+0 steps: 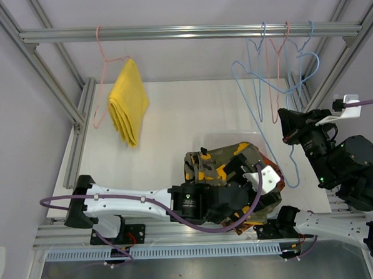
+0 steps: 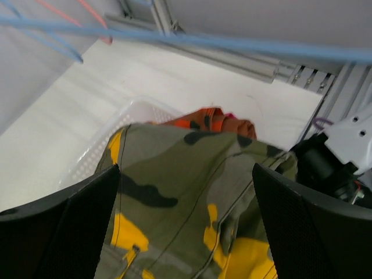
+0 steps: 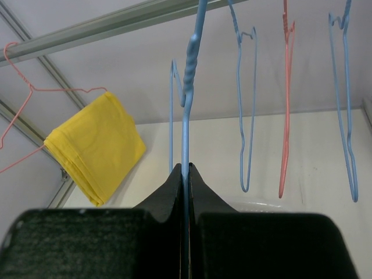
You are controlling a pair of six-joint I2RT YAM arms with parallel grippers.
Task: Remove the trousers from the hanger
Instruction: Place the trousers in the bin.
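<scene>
Yellow trousers (image 1: 128, 102) hang on the pink hanger (image 1: 99, 44), bench's far-left corner: not yet removed. Olive camouflage trousers (image 2: 168, 203) top the basket (image 2: 110, 138) at the near edge, left tool (image 2: 185, 174) spread wide above. Right tool (image 3: 187, 174) pinches a bare blue hanger (image 3: 189, 75).

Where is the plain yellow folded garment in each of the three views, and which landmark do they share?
Top external: the yellow trousers hang upper left, on a pink hanger.
Left wrist: not in view.
Right wrist: the yellow trousers sit left of middle, on that hanger.
Shared landmark: the metal rail, across the top of both those views.
</scene>
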